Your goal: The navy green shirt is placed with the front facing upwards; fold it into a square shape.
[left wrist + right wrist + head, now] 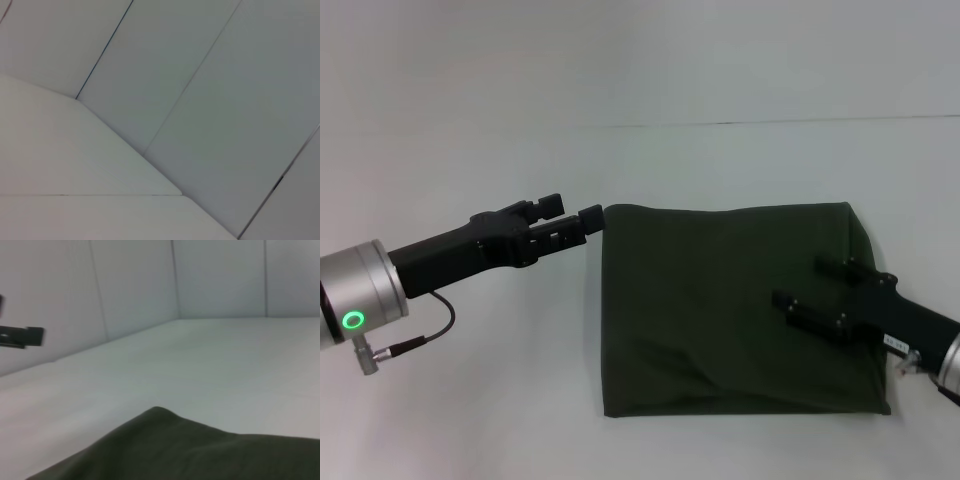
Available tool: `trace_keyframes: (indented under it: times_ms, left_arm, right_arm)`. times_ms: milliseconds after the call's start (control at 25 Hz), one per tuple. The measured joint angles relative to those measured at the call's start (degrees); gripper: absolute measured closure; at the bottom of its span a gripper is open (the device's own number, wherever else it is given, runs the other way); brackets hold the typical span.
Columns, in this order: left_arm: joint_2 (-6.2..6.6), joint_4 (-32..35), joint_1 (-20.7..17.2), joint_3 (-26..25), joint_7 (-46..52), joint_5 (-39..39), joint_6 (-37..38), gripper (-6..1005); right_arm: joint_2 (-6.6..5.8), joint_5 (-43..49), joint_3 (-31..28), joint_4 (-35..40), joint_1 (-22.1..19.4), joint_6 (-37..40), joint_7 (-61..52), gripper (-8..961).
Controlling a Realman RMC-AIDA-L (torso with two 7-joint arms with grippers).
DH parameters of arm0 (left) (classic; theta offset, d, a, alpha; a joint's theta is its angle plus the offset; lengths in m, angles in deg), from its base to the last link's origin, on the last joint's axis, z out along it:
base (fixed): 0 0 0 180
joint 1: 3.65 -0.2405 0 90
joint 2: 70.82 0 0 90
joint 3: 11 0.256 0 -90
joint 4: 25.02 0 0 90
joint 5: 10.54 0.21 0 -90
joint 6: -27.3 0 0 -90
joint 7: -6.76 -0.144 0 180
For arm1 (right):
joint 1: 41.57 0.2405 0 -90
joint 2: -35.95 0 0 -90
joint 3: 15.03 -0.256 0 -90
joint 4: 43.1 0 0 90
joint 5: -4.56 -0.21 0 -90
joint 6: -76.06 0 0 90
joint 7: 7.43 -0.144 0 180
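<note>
Spreading apart with nothing between them, the two fingers of my right gripper (pixel 815 283) hover over the right part of the navy green shirt (pixel 720 310), their tips pointing toward its middle; whether they touch the cloth I cannot tell. My left gripper (pixel 576 213) sits just off the shirt's far left corner, its two fingertips (pixel 591 216) spread wide apart and holding nothing, the nearer tip almost at the fabric's edge.

Outward from both, the shirt lies flat on the white table (pixel 470 400) as a folded, nearly square block of plain dark olive cloth, with a soft diagonal crease running toward its near left corner. My left arm reaches in from the left side and my right arm from the near right.

From my right wrist view, a rounded fold of the shirt (pixel 200 450) rises close below, with bare tabletop and pale wall panels beyond.
</note>
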Motion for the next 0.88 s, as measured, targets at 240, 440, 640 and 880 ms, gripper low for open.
trace_keyframes:
  times_ms: [240,440,640,880]
  left_arm:
    - [0.04,-0.48,0.14,-0.13,-0.87,0.00,-0.04,166]
    - [0.35,-1.18,0.40,-1.17,2.90,1.27,-1.62,170]
    - [1.51,-1.21,2.64,-1.17,13.69,7.93,-4.55,174]
    - [2.27,-3.93,7.53,-0.73,28.62,16.48,-7.44,179]
  right_arm:
    - [-0.10,-0.96,-1.19,-0.22,1.89,-3.94,-0.20,72]
    - [-0.23,-2.67,-1.32,0.58,0.67,0.36,0.30,72]
    - [-0.40,-4.85,-1.41,3.53,-1.39,5.49,-0.39,71]
    - [-0.41,-5.05,-1.47,4.39,-2.29,5.65,0.07,71]
